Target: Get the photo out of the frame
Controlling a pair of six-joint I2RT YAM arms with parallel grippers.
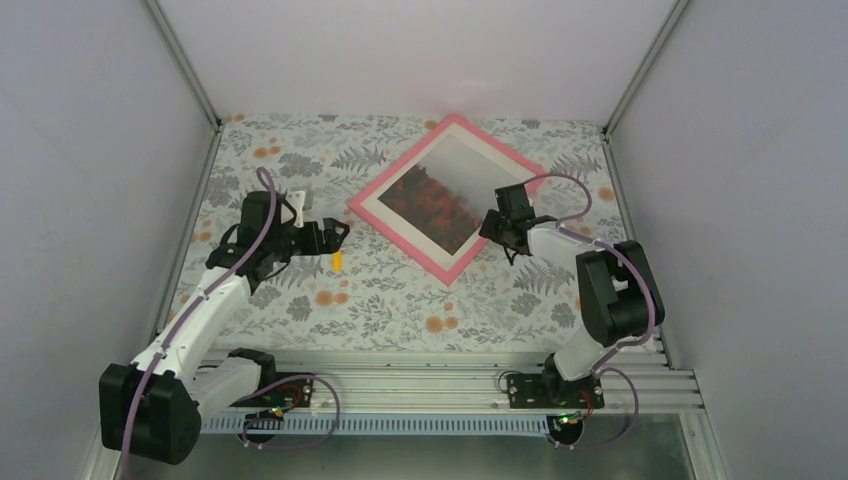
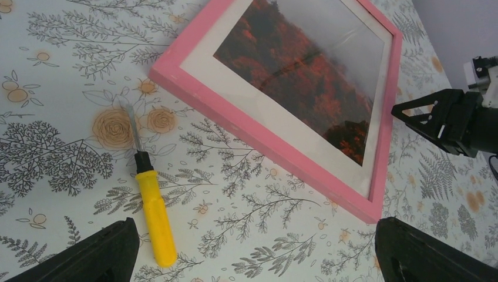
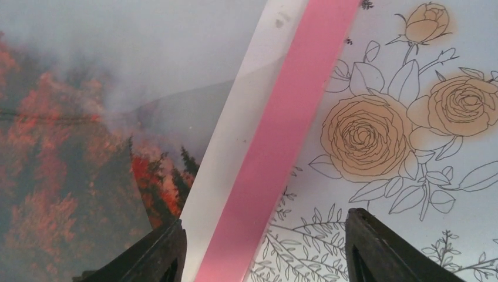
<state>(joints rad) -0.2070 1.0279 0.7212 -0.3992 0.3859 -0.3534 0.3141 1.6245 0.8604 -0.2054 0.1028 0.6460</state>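
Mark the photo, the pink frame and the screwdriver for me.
photo (image 2: 305,76), left wrist view, on the red trees.
pink frame (image 2: 258,132), left wrist view, on its near rail.
screwdriver (image 2: 157,217), left wrist view, on the yellow handle.

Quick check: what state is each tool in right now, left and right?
Left tool: open, holding nothing, near the yellow screwdriver.
Right tool: open, holding nothing, over the pink frame edge.

Floral table (image 1: 400,320) — pink frame (image 2: 264,140) lies flat, cornerwise; yellow-handled screwdriver (image 2: 155,214) to its left — apart.
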